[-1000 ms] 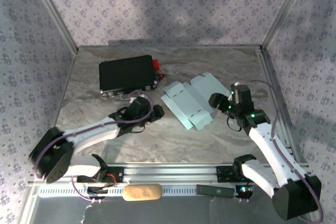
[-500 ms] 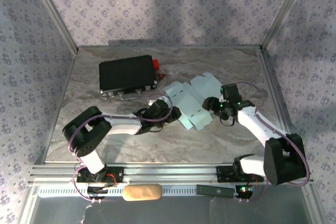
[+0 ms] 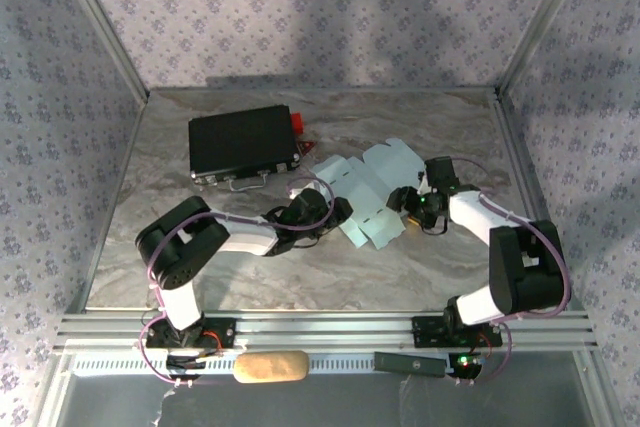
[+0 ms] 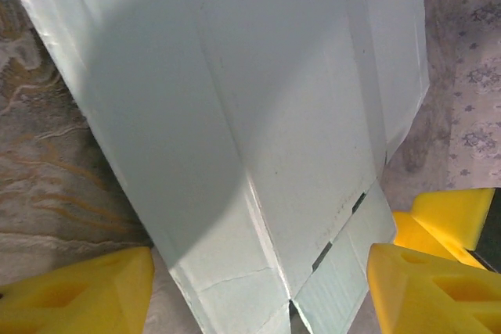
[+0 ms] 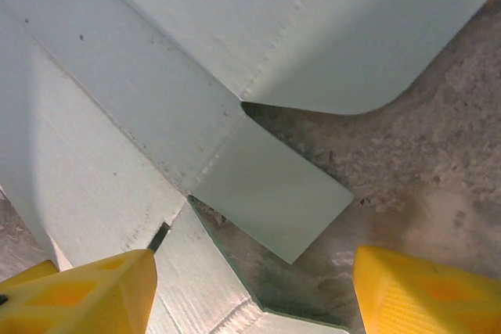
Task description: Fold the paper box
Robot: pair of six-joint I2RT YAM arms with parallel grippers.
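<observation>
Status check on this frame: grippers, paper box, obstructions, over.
Left gripper open, at paper box left edge. Right gripper open, at its right flaps. Box flat, unfolded. Black case apart, not in the way.

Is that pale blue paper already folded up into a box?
No, the paper box lies flat on the table, flaps spread out.

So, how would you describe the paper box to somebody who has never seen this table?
On the marble-patterned table, look right of the black case with the red end. The paper box lies there as an unfolded sheet with flaps. It is pale blue thin card, while the case is dark and solid.
</observation>
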